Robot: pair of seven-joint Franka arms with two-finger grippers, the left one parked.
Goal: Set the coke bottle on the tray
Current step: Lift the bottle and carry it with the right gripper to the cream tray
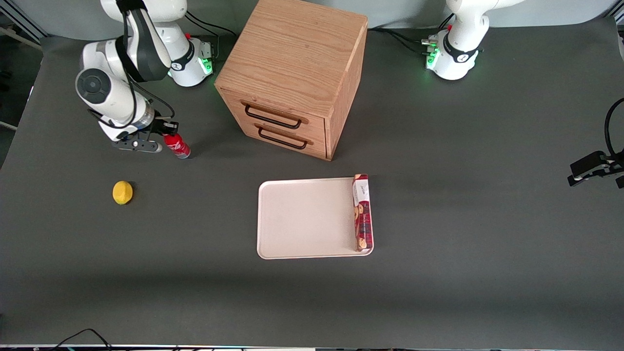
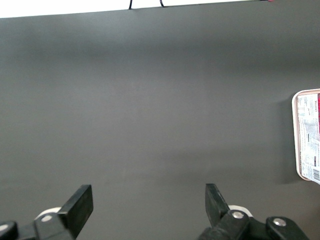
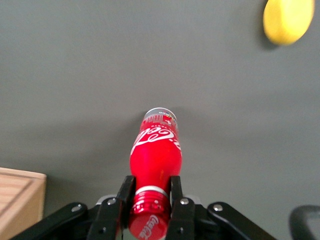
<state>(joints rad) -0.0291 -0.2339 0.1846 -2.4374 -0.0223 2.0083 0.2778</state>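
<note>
The coke bottle [image 1: 177,146] is a slim red bottle with a red cap and white script. It stands tilted near the working arm's end of the table, its silvery base on or close to the dark mat. My gripper [image 1: 168,131] is shut on its neck and cap. In the right wrist view the two black fingers [image 3: 176,192] press on both sides of the bottle [image 3: 156,155] just under the cap, with the gripper [image 3: 149,200] above it. The cream-white tray [image 1: 302,219] lies flat in the middle of the table, well away toward the parked arm's end.
A red-and-white biscuit box [image 1: 362,212] lies along one edge of the tray. A wooden drawer cabinet [image 1: 295,73] stands farther from the front camera than the tray. A yellow lemon [image 1: 122,192] lies nearer the front camera than the bottle; it also shows in the right wrist view [image 3: 289,21].
</note>
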